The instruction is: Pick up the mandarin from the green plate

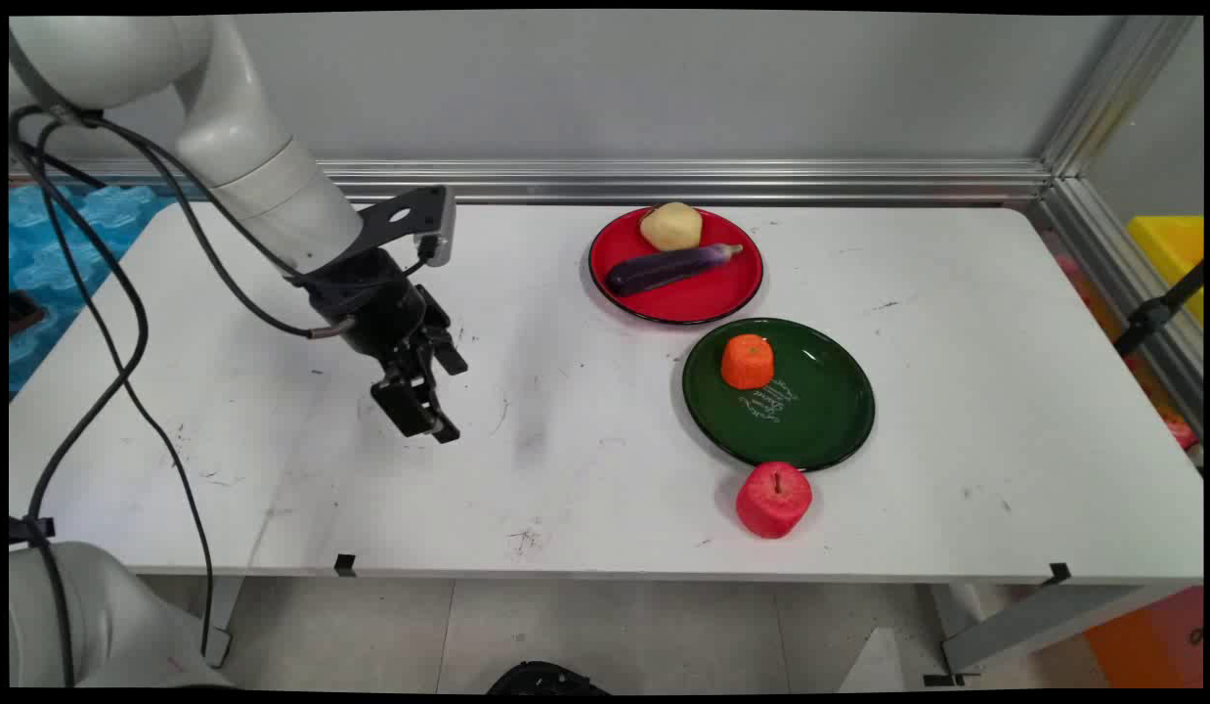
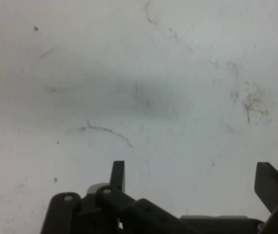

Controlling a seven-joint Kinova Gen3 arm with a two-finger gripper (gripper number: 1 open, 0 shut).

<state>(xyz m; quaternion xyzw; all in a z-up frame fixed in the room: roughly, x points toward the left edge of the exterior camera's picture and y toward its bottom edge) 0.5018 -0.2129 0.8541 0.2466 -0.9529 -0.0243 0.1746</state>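
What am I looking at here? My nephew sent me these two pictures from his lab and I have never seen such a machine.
It is a white robot arm working at a white table. At its tip sits a black two-fingered pincer, which hangs open over a bare stretch of table and holds nothing.

The wide picture comes from a fixed camera looking down across the table. The other comes from a camera on the arm's hand: the fingers rise from its bottom edge, with only scuffed tabletop beyond.

On the table lie a red plate with an eggplant and a potato, a green plate with an orange piece of toy food, and a red apple just in front of the green plate.
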